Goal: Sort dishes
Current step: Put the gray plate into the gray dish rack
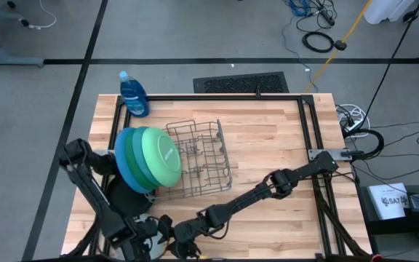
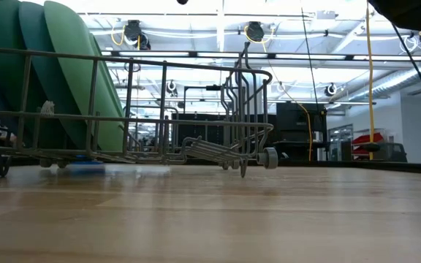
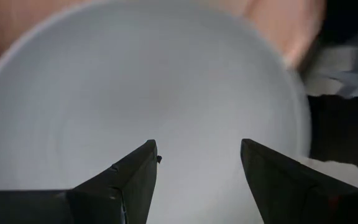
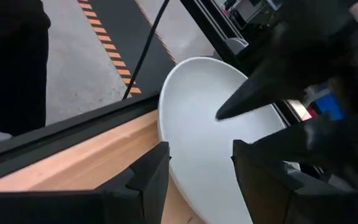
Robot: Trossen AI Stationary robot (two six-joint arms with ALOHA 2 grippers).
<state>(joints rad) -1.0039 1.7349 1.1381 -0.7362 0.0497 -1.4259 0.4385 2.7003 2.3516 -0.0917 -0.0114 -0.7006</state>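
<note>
At the high view's bottom left, both tools meet: the left tool and right tool each gape around the pale plate (grip uncertain); four plates stand racked.

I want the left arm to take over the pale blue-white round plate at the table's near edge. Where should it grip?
Judging by the wrist views, grip the pale blue-white round plate at its thin rim. It appears to lie roughly flat beneath the left gripper, whose fingers are spread before its broad face. That face offers no hold, so come edge-on, a finger on each side.
</note>
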